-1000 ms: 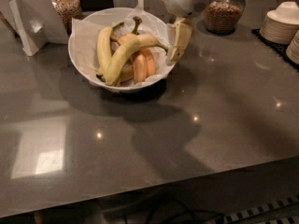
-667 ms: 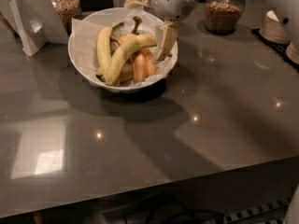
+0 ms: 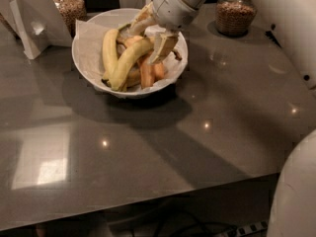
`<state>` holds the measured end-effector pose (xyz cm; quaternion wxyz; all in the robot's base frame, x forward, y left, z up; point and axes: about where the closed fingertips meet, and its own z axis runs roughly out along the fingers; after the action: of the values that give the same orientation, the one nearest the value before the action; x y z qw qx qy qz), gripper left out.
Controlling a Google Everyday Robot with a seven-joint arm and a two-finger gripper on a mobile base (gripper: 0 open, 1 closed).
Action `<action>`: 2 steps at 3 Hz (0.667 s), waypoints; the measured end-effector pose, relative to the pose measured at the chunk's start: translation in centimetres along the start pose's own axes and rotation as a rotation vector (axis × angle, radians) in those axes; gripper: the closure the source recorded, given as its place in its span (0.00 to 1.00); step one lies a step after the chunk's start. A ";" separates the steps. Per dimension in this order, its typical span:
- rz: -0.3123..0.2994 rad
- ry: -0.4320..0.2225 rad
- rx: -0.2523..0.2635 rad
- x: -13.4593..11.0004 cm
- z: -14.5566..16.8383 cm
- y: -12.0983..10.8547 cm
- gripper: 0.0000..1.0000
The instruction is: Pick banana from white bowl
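Observation:
The white bowl (image 3: 85, 63), lined with crinkled white paper, stands at the back middle of the dark table. In it lies the long pale yellow-green banana (image 3: 127, 64), running diagonally from lower left to upper right. A shorter yellow banana (image 3: 109, 49) lies to its left and orange pieces (image 3: 148, 74) to its right. My gripper (image 3: 151, 34) is down inside the bowl, over the banana's upper end. It is open, with one finger (image 3: 139, 22) behind that end and the other finger (image 3: 163, 45) in front of it. That end of the banana is partly hidden by the gripper.
A glass jar (image 3: 69, 6) of brown grains stands behind the bowl on the left, and another jar (image 3: 235, 15) at the back right. A white folded stand (image 3: 28, 27) is at the far left. White robot body parts (image 3: 291, 38) fill the right side. The table's front edge (image 3: 148, 201) is near.
The gripper has moved left and down, from the bowl's right rim to inside the bowl over the long banana's upper end. The fruit has not moved.

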<state>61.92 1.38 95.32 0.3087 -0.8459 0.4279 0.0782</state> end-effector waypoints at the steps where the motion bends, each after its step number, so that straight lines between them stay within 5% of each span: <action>1: -0.005 -0.005 -0.017 0.4 0.9 -0.1 0.40; 2: -0.013 -0.013 -0.023 0.5 1.5 -0.5 0.39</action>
<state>62.82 2.14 94.08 0.3021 -0.8516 0.4194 0.0868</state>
